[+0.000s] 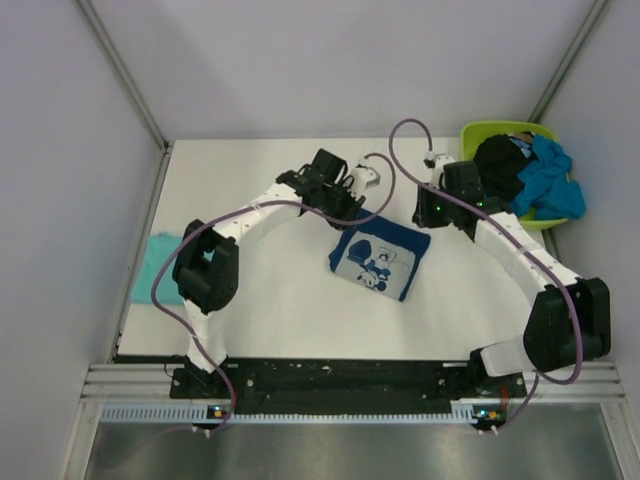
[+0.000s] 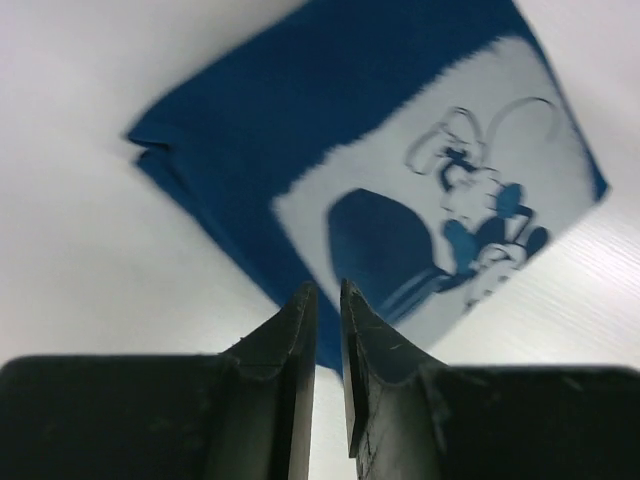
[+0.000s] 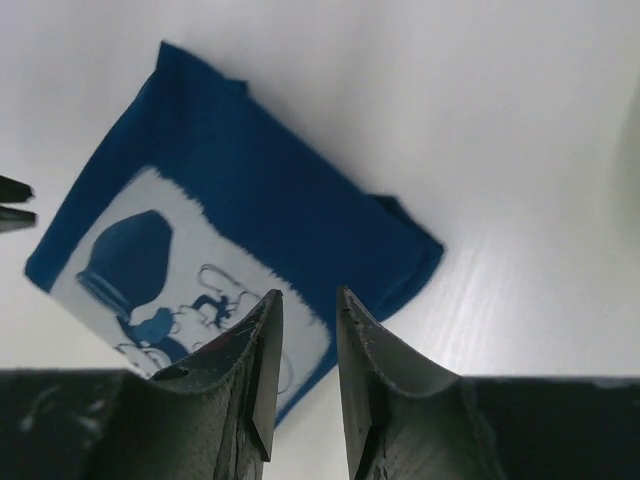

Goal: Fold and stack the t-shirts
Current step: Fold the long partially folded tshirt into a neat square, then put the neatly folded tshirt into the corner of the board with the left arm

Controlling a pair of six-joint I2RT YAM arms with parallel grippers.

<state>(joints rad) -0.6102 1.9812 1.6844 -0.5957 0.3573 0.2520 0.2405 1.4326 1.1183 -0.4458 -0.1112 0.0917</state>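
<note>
A dark navy t-shirt [image 1: 380,258] with a pale blue-white print lies folded on the white table. It shows in the left wrist view [image 2: 300,110] and the right wrist view [image 3: 250,190]. My left gripper [image 1: 347,207] hovers by its far left corner, jaws almost together and empty [image 2: 327,290]. My right gripper [image 1: 424,212] hovers by its far right corner, jaws slightly apart and empty [image 3: 308,295]. A light teal t-shirt [image 1: 152,265] lies at the table's left edge. A black t-shirt [image 1: 503,165] and a bright blue one [image 1: 552,185] sit in the tub.
A lime-green plastic tub [image 1: 487,131] stands at the far right corner of the table [image 1: 280,310]. Grey walls close in the back and both sides. Purple cables loop above both arms.
</note>
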